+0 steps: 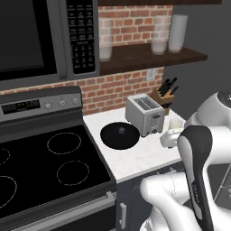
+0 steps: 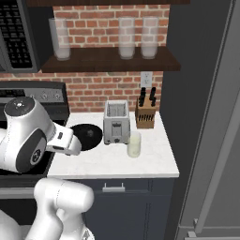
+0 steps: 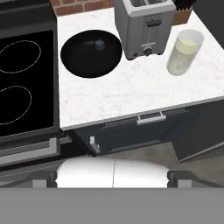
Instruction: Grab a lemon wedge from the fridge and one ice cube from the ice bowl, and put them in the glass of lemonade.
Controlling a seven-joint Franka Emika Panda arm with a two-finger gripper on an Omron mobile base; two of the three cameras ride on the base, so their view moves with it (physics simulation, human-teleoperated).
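Observation:
The black ice bowl (image 3: 91,53) lies on the white counter beside the stove, with one small grey ice cube (image 3: 99,44) in it. The same bowl (image 1: 119,135) (image 2: 88,135) appears in both base views. The glass of lemonade (image 3: 183,52) (image 2: 134,144) stands to the right of the toaster, near the counter's right end. My gripper (image 3: 113,180) hangs open and empty in front of the counter, short of the bowl and glass. The fridge (image 2: 206,103) rises at the right with its pale bar handle (image 2: 216,159). The lemon wedge is out of view.
A silver toaster (image 3: 142,26) stands between bowl and glass, with a knife block (image 2: 145,115) behind it. The black stovetop (image 1: 49,167) lies to the left, under a microwave (image 1: 40,36). Frosted glasses (image 2: 126,37) stand on the wooden shelf above. Drawers (image 3: 151,118) sit below the counter.

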